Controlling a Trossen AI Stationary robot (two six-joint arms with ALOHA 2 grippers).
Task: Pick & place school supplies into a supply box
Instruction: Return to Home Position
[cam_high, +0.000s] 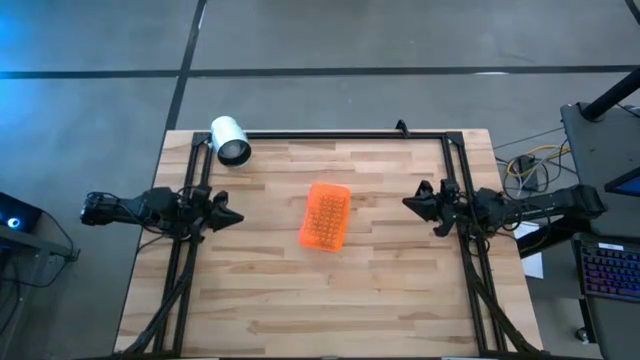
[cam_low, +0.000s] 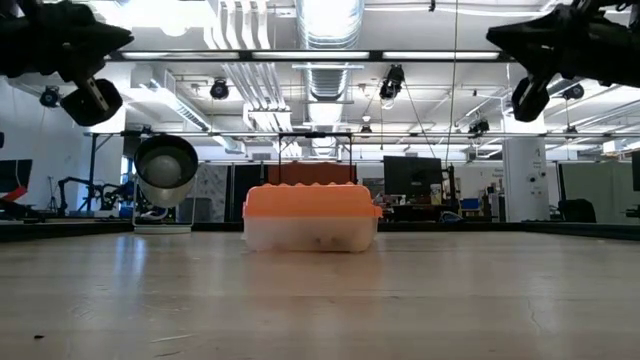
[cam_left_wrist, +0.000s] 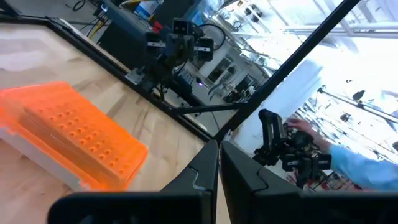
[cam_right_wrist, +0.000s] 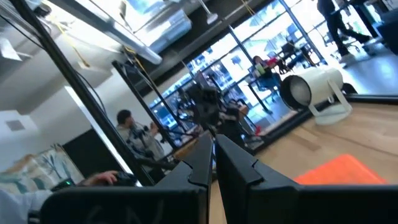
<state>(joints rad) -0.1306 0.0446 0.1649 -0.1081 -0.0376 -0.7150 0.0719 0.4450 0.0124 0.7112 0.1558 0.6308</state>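
**On the table's middle: orange-lidded case closed, both arms at the sides**

Across most of the high view lies the pale wooden plank table (cam_high: 400, 300), edged by a thin black metal frame (cam_high: 340, 134). At its two sides the dark six-joint arms reach inward and face each other. The left arm (cam_high: 150, 208) is over the left edge and the right arm (cam_high: 520, 207) over the right edge, both well apart from everything on the boards.

Between them, near the centre and turned slightly off square, sits the supply box (cam_high: 325, 215), a small rectangular case with a clear plastic tray and a bright orange dimpled lid. The lid is down flat on the tray. In the low view the box (cam_low: 311, 215) stands alone on the wood. A small dark speck may show through the clear wall, but it is too blurred to name.

Near the far left corner a white cylinder with a dark open mouth (cam_high: 229, 140) sits on a white stand, apart from the box.

The left gripper (cam_high: 232, 216) hangs above the table, up off the boards and higher than the box. In its own wrist view the two dark fingers (cam_left_wrist: 205, 168) lie together with only a thin slit between them, and nothing is in them. The right gripper (cam_high: 410, 203) hangs at a like height on the opposite side. Its fingers (cam_right_wrist: 199, 158) are likewise pressed close and empty.

Beyond the table, the left wrist view catches a person's light blue sleeve (cam_left_wrist: 367, 168).
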